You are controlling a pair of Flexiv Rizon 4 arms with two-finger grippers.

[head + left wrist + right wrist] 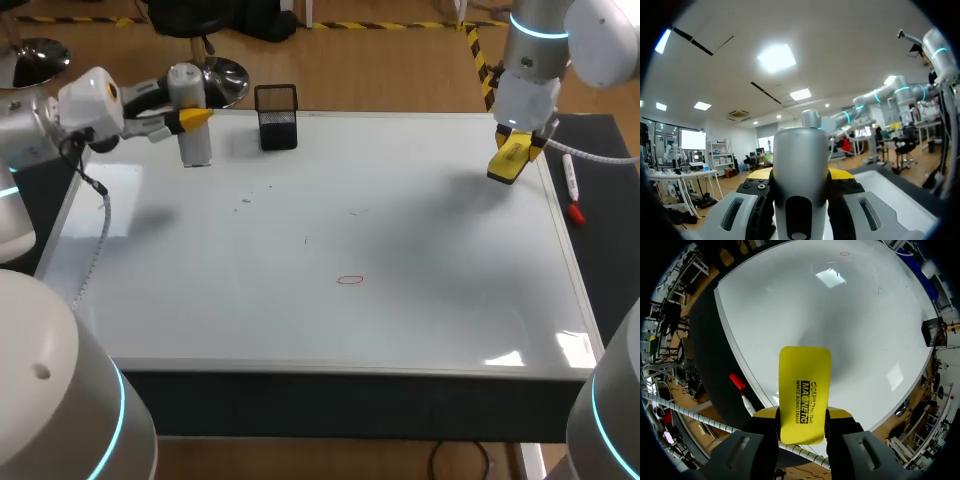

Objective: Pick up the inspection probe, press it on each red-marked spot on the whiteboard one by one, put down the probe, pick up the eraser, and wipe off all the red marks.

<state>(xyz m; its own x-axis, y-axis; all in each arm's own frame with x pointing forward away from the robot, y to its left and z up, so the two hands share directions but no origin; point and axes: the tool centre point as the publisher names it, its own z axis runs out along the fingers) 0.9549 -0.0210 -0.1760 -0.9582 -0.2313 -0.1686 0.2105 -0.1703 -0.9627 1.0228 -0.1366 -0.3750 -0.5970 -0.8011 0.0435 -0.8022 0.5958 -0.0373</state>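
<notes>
The yellow rectangular whiteboard eraser [804, 390] is pinched by its long edges in the right gripper [802, 416], above the far right corner of the glossy white whiteboard [420, 320]. The one small red oval mark [349, 280] lies well apart from it, toward the near left, around the board's middle. To wipe well, the right arm should probably carry the eraser over that oval, set its wiping face flat rather than on one edge, and stroke past both ends of the loop so no red arc remains. The left gripper [195, 117] clamps the upright silver-grey cylindrical inspection probe [190, 125] at the far left of the board, beside the black mesh pen holder [277, 116] and clear of the likely wiping path. The head and right wrist views give the gap between eraser and mark. The right wrist view shows both fingers on the eraser and, close by, the red-capped marker [740, 386] lying off the board's right edge. The left wrist view confirms the grip on the probe but shows no mark, and the probe's foot is held clear of the board.
</notes>
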